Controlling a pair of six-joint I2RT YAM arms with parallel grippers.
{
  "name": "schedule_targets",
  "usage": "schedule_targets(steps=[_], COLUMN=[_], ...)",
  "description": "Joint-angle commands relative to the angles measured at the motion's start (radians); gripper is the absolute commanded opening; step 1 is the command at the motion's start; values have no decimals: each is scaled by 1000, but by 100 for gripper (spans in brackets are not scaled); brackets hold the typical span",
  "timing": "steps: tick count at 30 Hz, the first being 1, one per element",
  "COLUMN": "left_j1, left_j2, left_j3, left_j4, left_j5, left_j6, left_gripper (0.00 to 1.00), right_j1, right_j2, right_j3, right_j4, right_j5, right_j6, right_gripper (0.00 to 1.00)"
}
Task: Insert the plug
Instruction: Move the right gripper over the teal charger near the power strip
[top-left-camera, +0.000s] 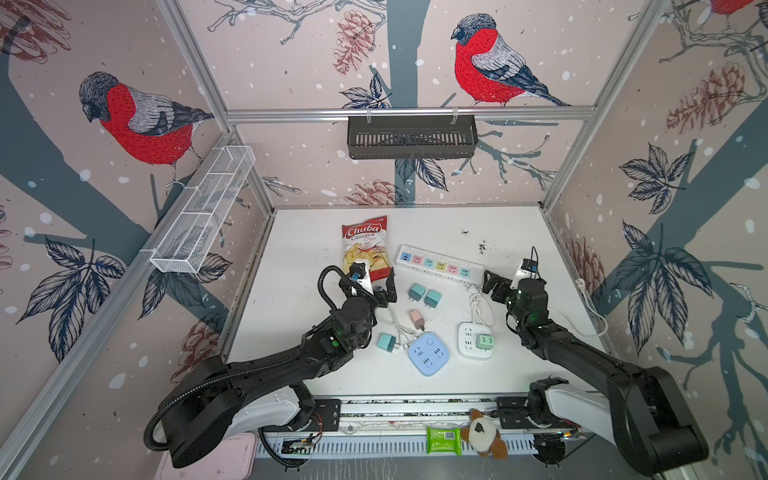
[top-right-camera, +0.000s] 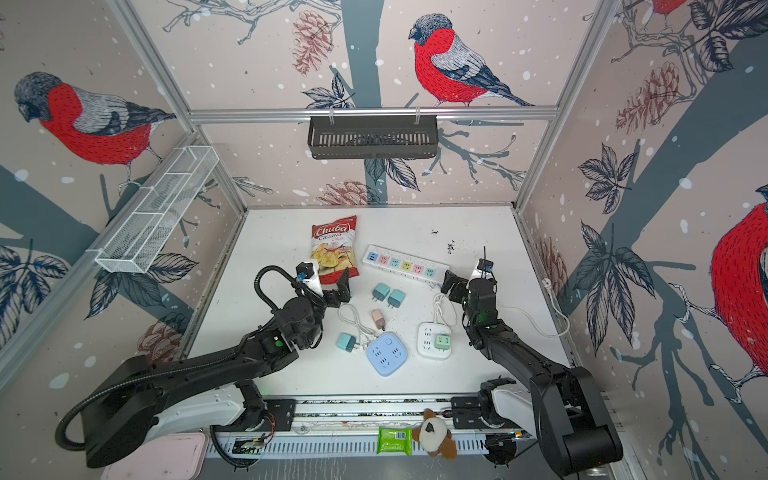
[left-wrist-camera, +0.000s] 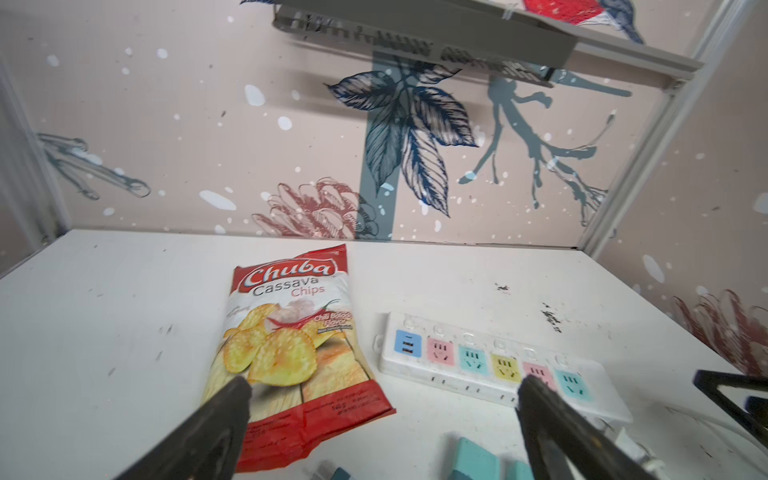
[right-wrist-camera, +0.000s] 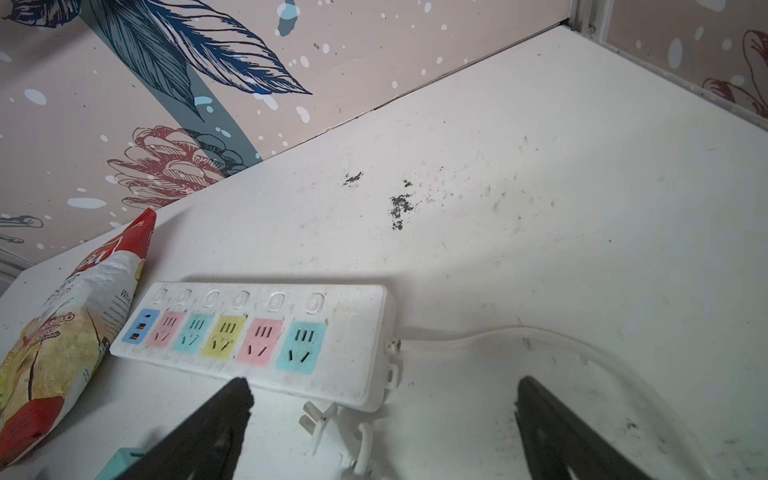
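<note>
White with pastel socket faces, the long power strip (top-left-camera: 442, 264) lies toward the back of the table (top-left-camera: 519, 232), just beside the Chuba cassava chips bag (top-left-camera: 365, 245). Two teal plug adapters (top-left-camera: 432, 297) lie side by side just in front of the strip, untouched. The left gripper (left-wrist-camera: 384, 388) hovers by the bag's lower corner, jaws spread wide and empty. The right gripper (top-left-camera: 494, 286) is equally wide and holds nothing at the strip's cord end. A green plug (top-left-camera: 485, 342) sits in the white square socket block (top-left-camera: 467, 338).
</note>
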Motion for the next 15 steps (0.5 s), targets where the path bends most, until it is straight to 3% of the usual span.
schedule_targets(steps=[1,4,6,10,15], left_j1=[25,29,42,54,94], left_j2=[-24,-35,-34,-15,13], left_j3=[-34,-17,-13,-13,-9], left_j4=[-9,-201,-241,-228,-238], left_j5=[-125,-323,-359,-344,-267], left_j6=[-173,-417,-463,-464,-502], left_gripper=[99,99,99,99,99], right_j1=[35,70,74,123,368], right_j2=[20,47,70,78,5], right_j3=[24,51,102,176,242], right_j4=[-11,-32,-111,-282,-478], right_j5=[66,94,60,-24,177], right_j6=[-35,-49,-42,17,57], right_gripper=[100,100,100,97,94])
